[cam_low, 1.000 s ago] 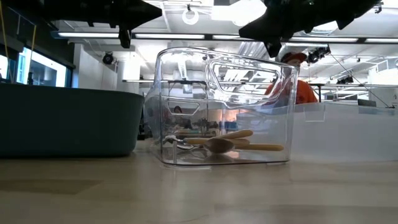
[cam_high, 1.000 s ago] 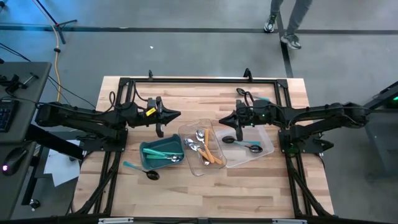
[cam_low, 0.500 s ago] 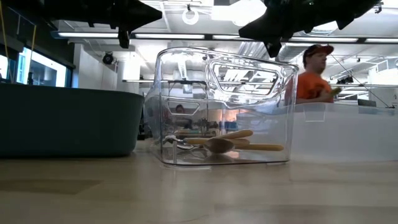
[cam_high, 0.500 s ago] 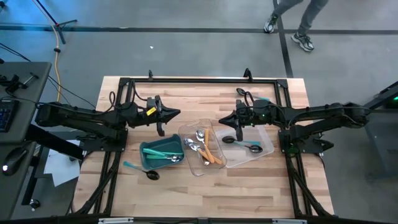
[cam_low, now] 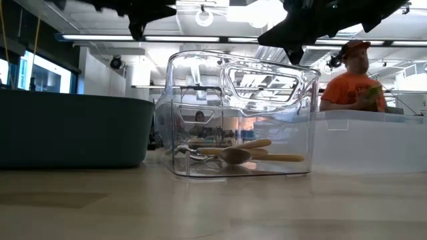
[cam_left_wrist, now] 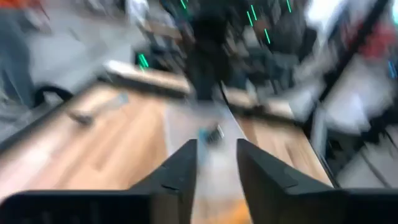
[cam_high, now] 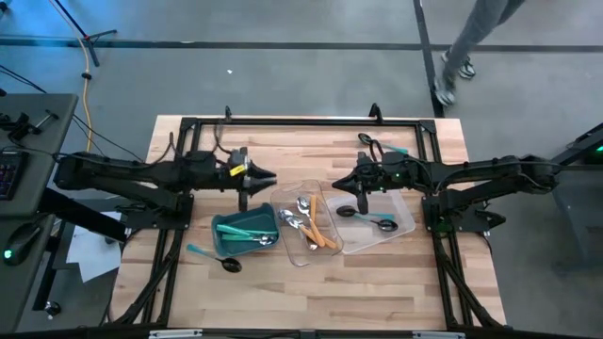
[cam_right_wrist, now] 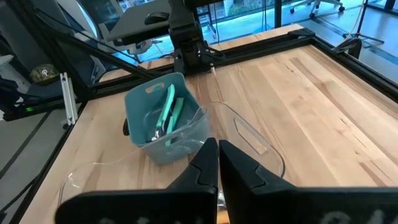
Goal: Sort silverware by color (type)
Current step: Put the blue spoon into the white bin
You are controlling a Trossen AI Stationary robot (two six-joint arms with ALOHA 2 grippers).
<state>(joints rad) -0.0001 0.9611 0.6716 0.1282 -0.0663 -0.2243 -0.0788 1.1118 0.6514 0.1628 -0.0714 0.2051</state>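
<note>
The silverware is spread over three containers. Teal-handled pieces [cam_high: 247, 229] lie in the teal bin [cam_high: 222, 224], which also shows in the right wrist view [cam_right_wrist: 163, 121]. Silver spoons and orange-handled pieces [cam_high: 311, 226] lie in the middle clear tray [cam_high: 283, 200]. Two black-headed, teal-handled spoons [cam_high: 372, 218] lie in the right clear tray [cam_high: 405, 209]. One teal-handled black spoon [cam_high: 217, 258] lies flat on the table in front of the bin. My left gripper [cam_high: 273, 176] is open and empty, above the table behind the bin. My right gripper [cam_high: 335, 185] is shut and empty, above the right tray's far left corner.
A black frame [cam_high: 301, 121] runs around the wooden table [cam_high: 301, 292], with bare wood near the front edge. A person in an orange shirt [cam_low: 353, 83] stands in the room behind the table, and the same person's legs [cam_high: 466, 47] show beyond its far edge.
My left gripper has turned about its wrist and shifted a little toward the table's right. My right arm has kept still. The person beyond the table has walked toward the right.
</note>
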